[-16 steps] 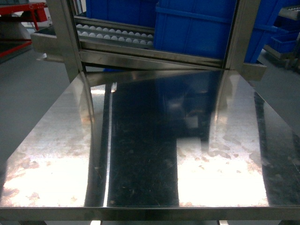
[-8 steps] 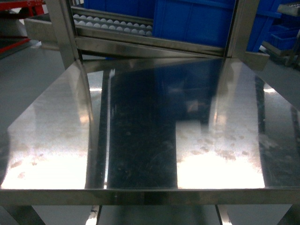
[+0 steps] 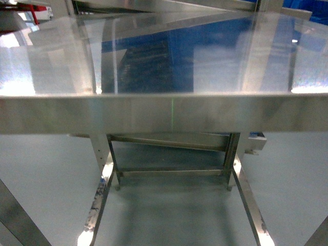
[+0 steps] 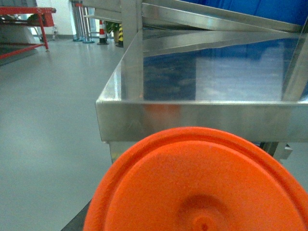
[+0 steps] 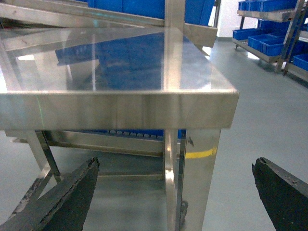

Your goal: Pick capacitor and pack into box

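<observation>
Steel bench (image 3: 154, 115) edge close ahead; no capacitor or box visible. Right end effector (image 5: 175, 192) spread wide, empty, below bench top; left end effector's state unclear behind orange disc (image 4: 202, 185). Risk: lifting arms strikes bench rim.

Box and capacitor both out of sight in all three views.

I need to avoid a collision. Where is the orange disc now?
The orange disc fills the left wrist view's lower part, just below the steel table edge.

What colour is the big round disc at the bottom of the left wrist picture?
Bright orange. The disc shows only in the left wrist view, in front of the steel table.
</observation>
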`<state>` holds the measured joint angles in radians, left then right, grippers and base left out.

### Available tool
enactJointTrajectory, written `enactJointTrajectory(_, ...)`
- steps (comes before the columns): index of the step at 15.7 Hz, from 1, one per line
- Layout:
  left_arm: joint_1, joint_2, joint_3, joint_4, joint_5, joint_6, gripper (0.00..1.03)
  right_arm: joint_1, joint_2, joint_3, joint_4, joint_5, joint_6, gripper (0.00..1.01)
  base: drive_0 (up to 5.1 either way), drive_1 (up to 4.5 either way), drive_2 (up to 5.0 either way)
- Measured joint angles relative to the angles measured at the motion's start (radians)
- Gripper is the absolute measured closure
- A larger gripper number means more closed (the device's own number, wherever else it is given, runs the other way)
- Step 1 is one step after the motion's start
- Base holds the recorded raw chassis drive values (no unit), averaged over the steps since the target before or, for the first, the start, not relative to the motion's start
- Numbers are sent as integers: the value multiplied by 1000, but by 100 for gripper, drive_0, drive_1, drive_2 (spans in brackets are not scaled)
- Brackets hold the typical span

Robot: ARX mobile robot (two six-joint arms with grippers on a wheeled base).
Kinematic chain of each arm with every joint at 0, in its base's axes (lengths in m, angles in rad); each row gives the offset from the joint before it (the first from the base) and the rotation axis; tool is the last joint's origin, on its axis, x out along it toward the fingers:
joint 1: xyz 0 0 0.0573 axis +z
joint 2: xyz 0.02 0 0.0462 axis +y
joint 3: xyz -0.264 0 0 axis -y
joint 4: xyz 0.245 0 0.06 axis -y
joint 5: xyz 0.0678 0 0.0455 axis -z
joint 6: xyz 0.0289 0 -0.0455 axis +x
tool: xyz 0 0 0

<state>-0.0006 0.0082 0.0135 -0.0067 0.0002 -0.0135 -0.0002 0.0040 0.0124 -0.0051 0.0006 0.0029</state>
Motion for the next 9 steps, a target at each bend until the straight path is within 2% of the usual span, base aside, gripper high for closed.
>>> enactJointTrajectory(9,0,0,0,0,0,-1,60,0,0,0,1,-1,-1,3,0,0,0)
